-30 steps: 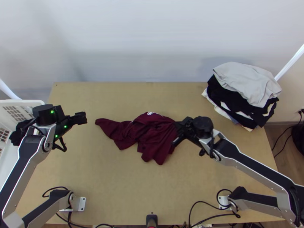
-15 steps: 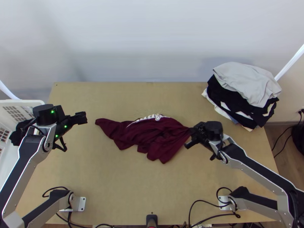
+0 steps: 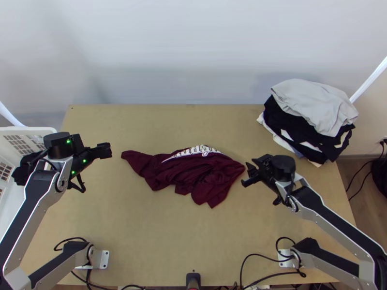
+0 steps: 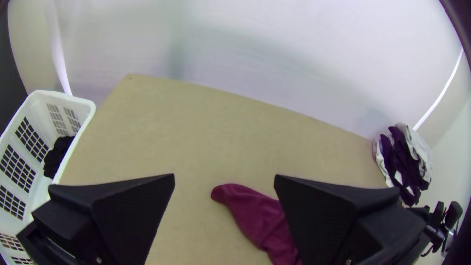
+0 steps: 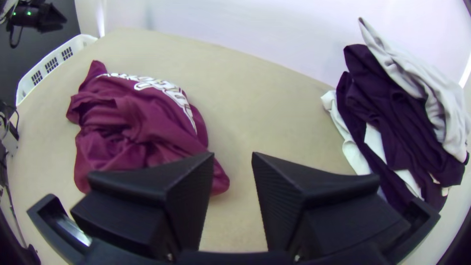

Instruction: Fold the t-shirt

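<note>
T-shirt: dark red (image 3: 179,174), bunched on the table, near its middle; folds ruck up along its near side, one end tapers toward the left arm's side, and white lettering (image 3: 197,151) runs along its far edge.
Table's near edge: a small black device (image 3: 193,279) stands at the middle, with black cables (image 3: 261,277) looping to its right.
Table: light wood (image 3: 145,232), bare surface showing between the near edge and the cloth.
Right gripper: (image 3: 246,174) just beside the right end of the T-shirt, low over the table by the look of it; its two fingers stand apart with a moderate gap, nothing pinched between them.
Left gripper: (image 3: 110,150) at the table's left side, apart from the T-shirt's tapered end; its fingers are spread wide and hold nothing.
Basket: white, with slotted walls (image 4: 78,99), beside the table's left edge; a black cloth (image 4: 58,156) lies in it.
Clothes pile: at the table's far right corner, a light grey garment (image 3: 314,104) on top, dark garments (image 3: 290,116) below it, white cloth (image 5: 355,157) showing among and under them.
Wall: pale (image 3: 169,48), behind the table's far edge.
</note>
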Available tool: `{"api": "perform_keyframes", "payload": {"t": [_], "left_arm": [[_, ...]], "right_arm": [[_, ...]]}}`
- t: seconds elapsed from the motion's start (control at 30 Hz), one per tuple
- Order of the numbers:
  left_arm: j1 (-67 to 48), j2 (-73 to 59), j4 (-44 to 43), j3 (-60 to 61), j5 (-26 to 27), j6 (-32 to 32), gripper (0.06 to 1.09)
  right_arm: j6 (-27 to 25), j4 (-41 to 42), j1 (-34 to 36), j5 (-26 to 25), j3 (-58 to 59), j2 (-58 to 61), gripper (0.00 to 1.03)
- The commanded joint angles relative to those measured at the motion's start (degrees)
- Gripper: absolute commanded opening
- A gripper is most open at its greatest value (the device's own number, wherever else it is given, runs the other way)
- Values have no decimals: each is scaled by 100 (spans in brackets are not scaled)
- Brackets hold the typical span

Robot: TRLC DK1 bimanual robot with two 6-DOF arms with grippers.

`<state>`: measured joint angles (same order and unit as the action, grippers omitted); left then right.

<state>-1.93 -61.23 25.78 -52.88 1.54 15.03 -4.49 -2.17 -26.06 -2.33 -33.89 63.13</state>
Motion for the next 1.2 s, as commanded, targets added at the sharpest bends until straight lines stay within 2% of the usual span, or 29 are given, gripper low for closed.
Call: {"api": "perform_keyframes", "payload": {"t": [0.0,0.2,0.3,0.53,0.97,1.17], "left_arm": [[-35,-82,111,-231,48,-140,104],[-44,-240,234,-486,39,-167,104],[-70,-266,270,-556,39,-167,104],[-149,-222,393,-565,4,-140,104],[-141,-135,472,-609,-5,-123,104],[-141,-143,472,-609,-5,-114,104]], "right_arm": [[309,-371,14,-66,-540,-258,50],[1653,-2463,-505,-84,-1814,138,50],[2216,-3158,-769,-92,-2271,454,50],[2928,-4283,-1076,-84,-3185,1456,50],[3481,-4617,-1384,127,-3537,2590,50],[3525,-4599,-1551,136,-3713,2985,50]]}}
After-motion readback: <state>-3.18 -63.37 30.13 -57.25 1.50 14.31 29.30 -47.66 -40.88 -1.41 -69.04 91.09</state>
